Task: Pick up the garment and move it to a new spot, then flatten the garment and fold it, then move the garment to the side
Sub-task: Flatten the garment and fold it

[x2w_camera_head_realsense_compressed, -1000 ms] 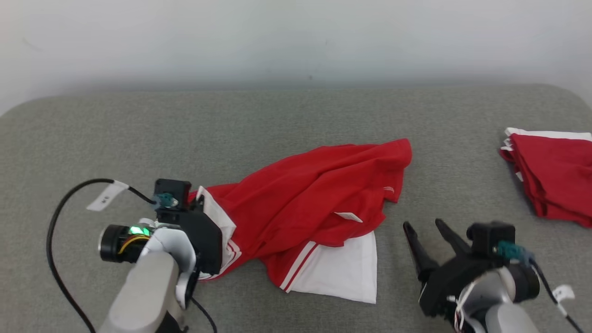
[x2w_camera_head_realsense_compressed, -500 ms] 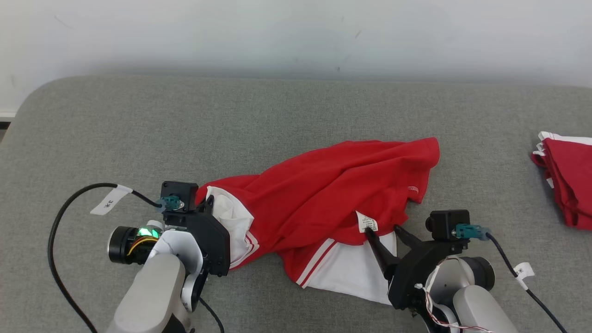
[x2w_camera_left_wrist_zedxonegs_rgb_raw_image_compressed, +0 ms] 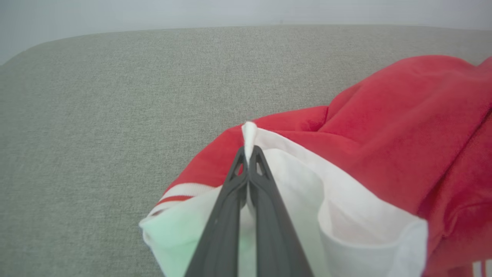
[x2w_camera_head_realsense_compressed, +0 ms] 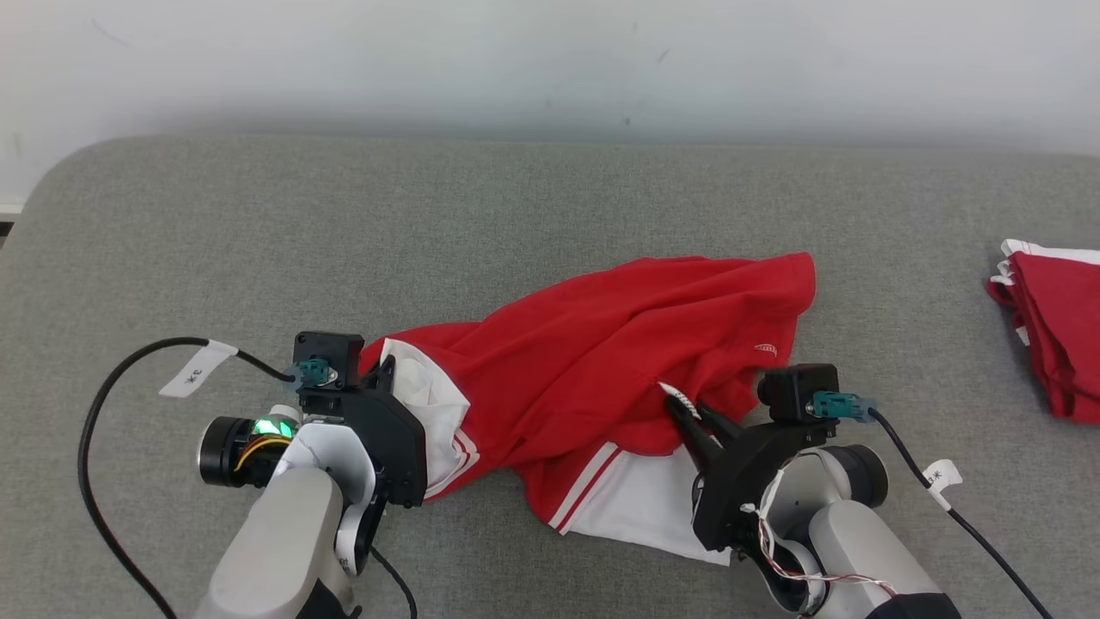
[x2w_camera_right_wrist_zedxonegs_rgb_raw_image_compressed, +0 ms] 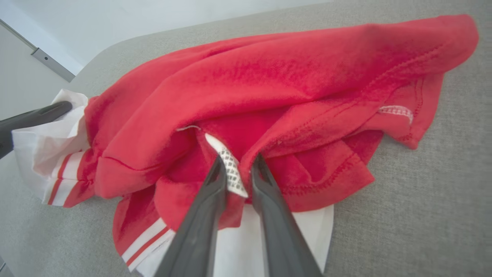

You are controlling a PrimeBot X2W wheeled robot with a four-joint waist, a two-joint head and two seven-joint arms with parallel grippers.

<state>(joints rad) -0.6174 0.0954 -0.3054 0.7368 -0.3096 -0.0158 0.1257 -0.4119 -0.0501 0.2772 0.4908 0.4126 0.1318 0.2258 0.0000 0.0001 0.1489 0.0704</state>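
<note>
The red garment (x2w_camera_head_realsense_compressed: 601,370) with white panels and red stripes lies crumpled on the grey padded surface (x2w_camera_head_realsense_compressed: 430,223). My left gripper (x2w_camera_head_realsense_compressed: 387,368) is shut on a white edge at the garment's left end; in the left wrist view the fingertips (x2w_camera_left_wrist_zedxonegs_rgb_raw_image_compressed: 248,154) pinch a white fold against red cloth (x2w_camera_left_wrist_zedxonegs_rgb_raw_image_compressed: 384,115). My right gripper (x2w_camera_head_realsense_compressed: 694,414) sits at the garment's lower right. In the right wrist view its fingers (x2w_camera_right_wrist_zedxonegs_rgb_raw_image_compressed: 238,163) are closed narrowly on a white care label (x2w_camera_right_wrist_zedxonegs_rgb_raw_image_compressed: 230,169) and the red folds (x2w_camera_right_wrist_zedxonegs_rgb_raw_image_compressed: 288,77) around it.
A stack of folded red and white garments (x2w_camera_head_realsense_compressed: 1053,318) lies at the right edge. A black cable (x2w_camera_head_realsense_compressed: 94,413) loops on the surface to the left of my left arm. The left gripper's finger (x2w_camera_right_wrist_zedxonegs_rgb_raw_image_compressed: 38,113) shows at the left of the right wrist view.
The camera has shifted. My right gripper came in from the right onto the garment's lower edge and closed from wide open around the label. The left gripper kept its hold.
</note>
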